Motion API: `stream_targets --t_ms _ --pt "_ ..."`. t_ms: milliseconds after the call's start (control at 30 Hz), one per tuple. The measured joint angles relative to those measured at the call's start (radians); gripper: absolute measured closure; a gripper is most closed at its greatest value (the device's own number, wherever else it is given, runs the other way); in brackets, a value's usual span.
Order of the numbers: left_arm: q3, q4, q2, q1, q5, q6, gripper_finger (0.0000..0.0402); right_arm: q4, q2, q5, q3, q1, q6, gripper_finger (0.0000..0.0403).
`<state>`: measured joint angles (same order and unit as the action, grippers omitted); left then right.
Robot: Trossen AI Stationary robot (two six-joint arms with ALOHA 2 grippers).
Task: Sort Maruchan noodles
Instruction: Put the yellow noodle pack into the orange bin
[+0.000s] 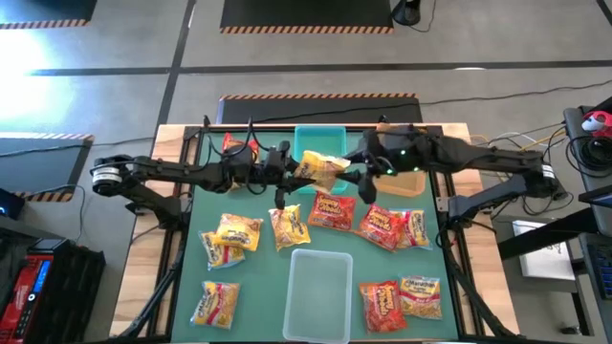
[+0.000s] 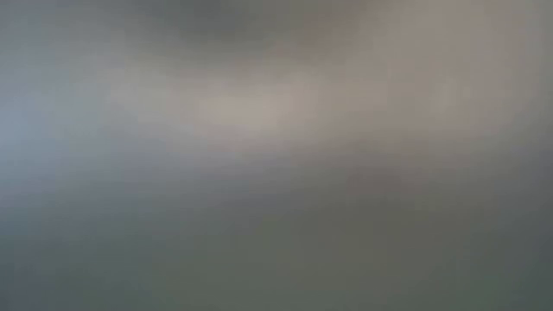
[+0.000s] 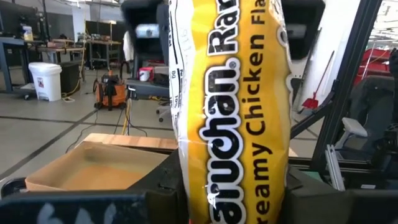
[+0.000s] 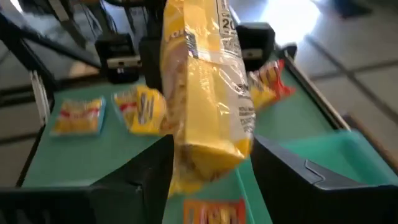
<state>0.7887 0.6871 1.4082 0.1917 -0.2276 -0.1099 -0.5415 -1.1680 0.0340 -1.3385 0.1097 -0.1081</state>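
One yellow Maruchan packet (image 3: 233,112), white-and-black-lettered, hangs upright between both arms.

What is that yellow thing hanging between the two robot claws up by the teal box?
A yellow noodle packet spans the gap between the left gripper and the right gripper, over the teal bin, as the high view shows.
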Motion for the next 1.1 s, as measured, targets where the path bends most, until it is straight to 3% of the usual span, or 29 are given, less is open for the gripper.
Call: stream_targets --t_ms 133,300,567,767,1100 --pt "0.000 -0.046 0.000 0.006 0.000 -0.024 0.0302 -0.165 0.000 -0.002 -0.134 0.001 -0.012 0.0193" --pt "0.000 -0.105 0.000 0.009 -0.013 -0.072 0.0302 -0.247 -0.006 0.000 -0.227 0.007 -0.088 0.0193" --pt "0.000 -0.094 0.053 0.007 -0.135 -0.236 0.0302 -0.333 -0.070 0.000 -0.224 0.007 -0.213 0.0193" --pt "0.000 0.020 0.136 0.005 -0.254 -0.366 0.0302 -0.348 -0.126 0.002 -0.224 0.006 -0.242 0.0193" --pt "0.005 0.043 0.188 0.001 -0.298 -0.409 0.0302 -0.357 -0.170 0.185 -0.224 0.007 -0.316 0.0180"
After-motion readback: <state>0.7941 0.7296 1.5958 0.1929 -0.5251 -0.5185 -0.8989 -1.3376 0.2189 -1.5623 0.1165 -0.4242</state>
